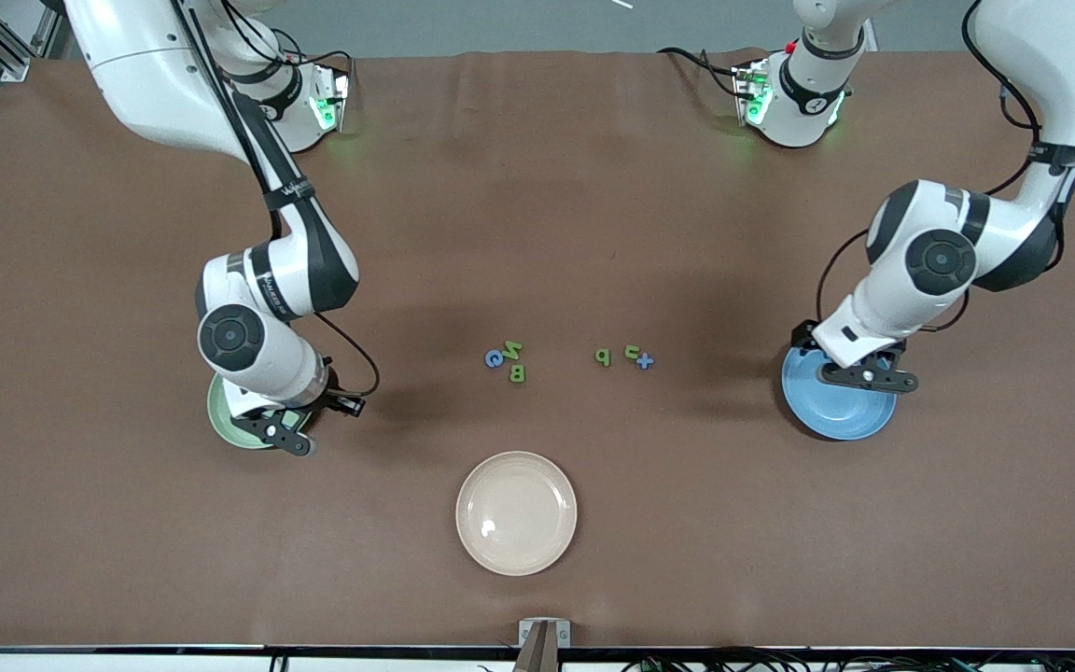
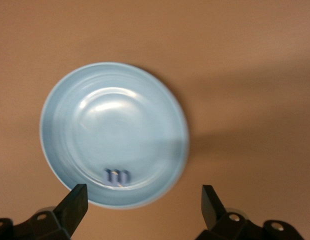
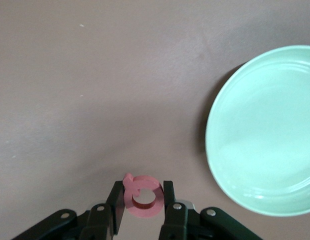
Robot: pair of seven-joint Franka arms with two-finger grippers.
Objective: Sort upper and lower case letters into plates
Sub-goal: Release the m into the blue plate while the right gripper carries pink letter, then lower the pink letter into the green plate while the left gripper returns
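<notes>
The mint green plate (image 1: 220, 417) lies at the right arm's end of the table and looks empty in the right wrist view (image 3: 265, 130). My right gripper (image 1: 300, 439) (image 3: 141, 192) is shut on a pink ring-shaped letter (image 3: 141, 198) and holds it over the bare table just beside that plate's rim. The blue plate (image 1: 841, 417) (image 2: 115, 125) lies at the left arm's end and holds a small blue letter m (image 2: 116, 176). My left gripper (image 1: 873, 378) (image 2: 144, 197) is open and empty above the blue plate's rim.
Loose letters lie mid-table: a blue round letter (image 1: 494, 358), green N (image 1: 512, 350), green B (image 1: 518, 374), green p (image 1: 602, 357), a green hooked letter (image 1: 632, 352) and a blue plus (image 1: 646, 361). A cream plate (image 1: 516, 512) lies nearer the camera.
</notes>
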